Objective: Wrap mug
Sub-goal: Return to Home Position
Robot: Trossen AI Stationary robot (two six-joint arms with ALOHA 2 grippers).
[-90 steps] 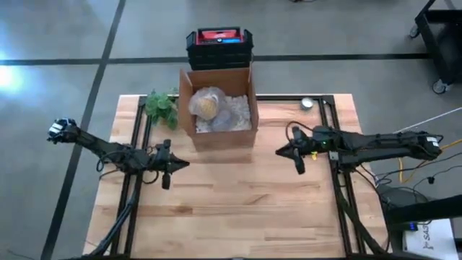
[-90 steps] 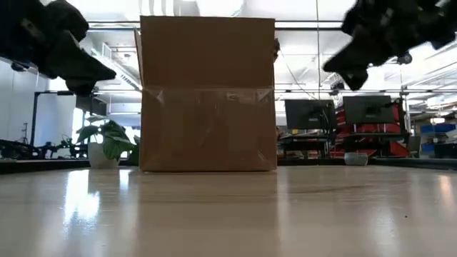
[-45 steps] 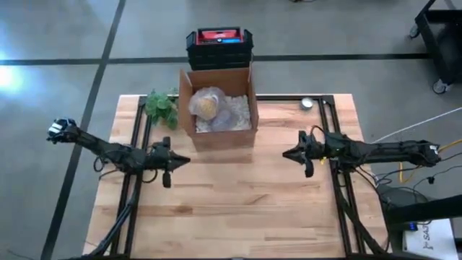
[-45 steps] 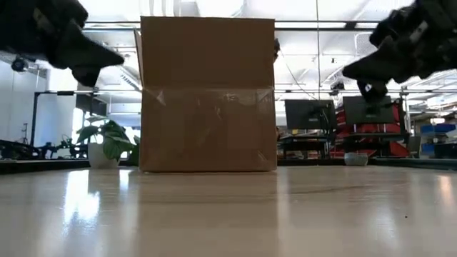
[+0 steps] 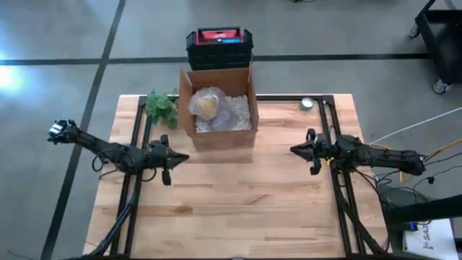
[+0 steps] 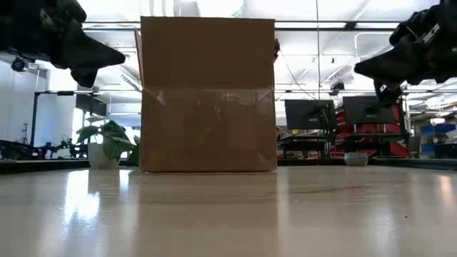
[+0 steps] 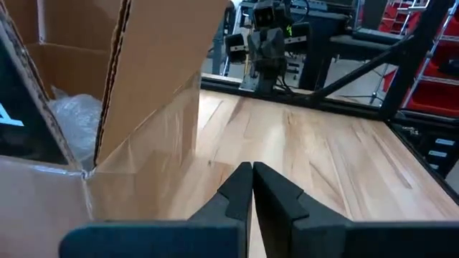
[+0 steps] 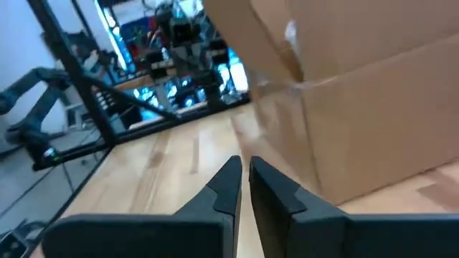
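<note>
A wrapped item lies boxed between left claw and right claw, both closed.

Robotics lab: monitors, red cabinets, concrete floor

The work surface is a light wooden plank table. 2 black frame rails run near to far across it: the left rail and the right rail. 3 items stand directly on the top:
- An open cardboard box, at far centre.
- A small green plant, just left of the box.
- A small round metallic object, at far right, well apart from the box.
</note>
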